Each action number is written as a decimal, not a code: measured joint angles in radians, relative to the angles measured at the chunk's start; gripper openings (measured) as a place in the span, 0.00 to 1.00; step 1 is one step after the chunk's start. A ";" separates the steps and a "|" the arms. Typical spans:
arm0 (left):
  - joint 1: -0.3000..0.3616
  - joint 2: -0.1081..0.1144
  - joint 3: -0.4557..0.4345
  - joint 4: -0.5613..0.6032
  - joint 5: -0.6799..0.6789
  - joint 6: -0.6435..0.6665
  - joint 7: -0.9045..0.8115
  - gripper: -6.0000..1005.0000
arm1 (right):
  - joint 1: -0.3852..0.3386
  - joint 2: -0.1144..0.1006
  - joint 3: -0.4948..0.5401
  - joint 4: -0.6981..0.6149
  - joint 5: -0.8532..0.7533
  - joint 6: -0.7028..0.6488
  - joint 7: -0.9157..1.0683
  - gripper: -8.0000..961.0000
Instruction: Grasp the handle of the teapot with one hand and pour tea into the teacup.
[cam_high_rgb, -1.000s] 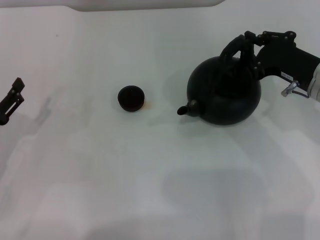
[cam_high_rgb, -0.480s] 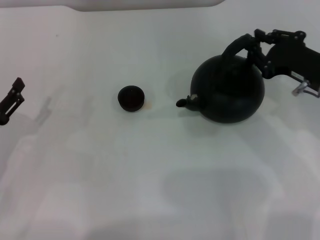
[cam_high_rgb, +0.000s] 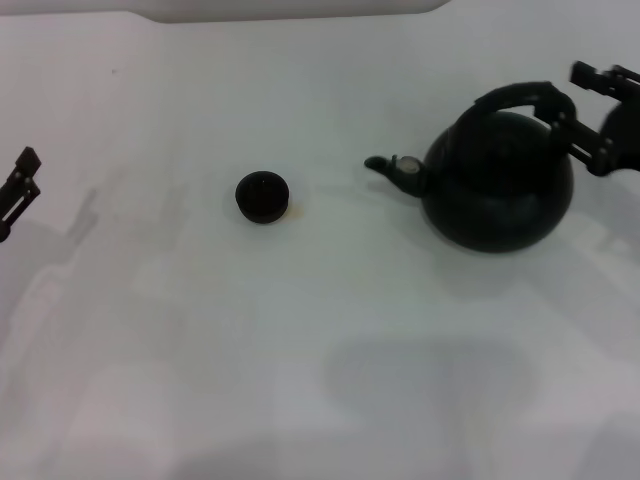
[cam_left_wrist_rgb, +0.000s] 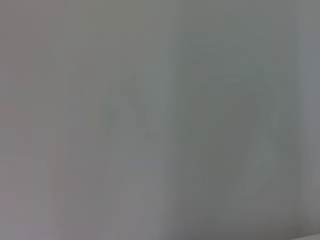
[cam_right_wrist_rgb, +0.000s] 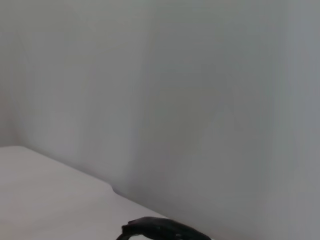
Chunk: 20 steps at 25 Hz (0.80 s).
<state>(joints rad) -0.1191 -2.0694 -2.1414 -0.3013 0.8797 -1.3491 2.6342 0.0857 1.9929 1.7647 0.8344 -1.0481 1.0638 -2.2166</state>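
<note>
White table (cam_high_rgb: 300, 350) is stretching under the scene as the left gripper (cam_high_rgb: 18, 185) is hanging idle at the far left edge, its fingers' state impossible to tell. The teacup (cam_high_rgb: 263, 197) is sitting left of centre, well apart from the teapot (cam_high_rgb: 498, 180), whose spout is pointing toward it. The right gripper (cam_high_rgb: 580, 115) is letting go of the handle (cam_high_rgb: 520, 96) at the right edge.

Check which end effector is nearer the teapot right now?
Right. The right end effector is at the teapot, by the right end of its handle. The left end effector sits at the table's far left edge, beyond the teacup.
</note>
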 joint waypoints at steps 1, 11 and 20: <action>0.000 0.000 0.000 -0.002 0.000 0.001 0.001 0.81 | 0.000 -0.004 0.017 -0.018 -0.004 0.028 -0.013 0.54; -0.002 0.000 -0.002 -0.017 -0.002 0.016 0.012 0.81 | 0.004 -0.023 0.109 -0.174 -0.009 0.116 -0.088 0.80; 0.009 0.000 -0.002 -0.017 -0.003 0.009 0.012 0.81 | -0.007 -0.061 0.113 -0.195 -0.065 0.300 -0.075 0.84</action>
<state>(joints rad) -0.1100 -2.0693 -2.1430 -0.3180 0.8769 -1.3402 2.6462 0.0791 1.9323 1.8779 0.6390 -1.1135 1.3636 -2.2915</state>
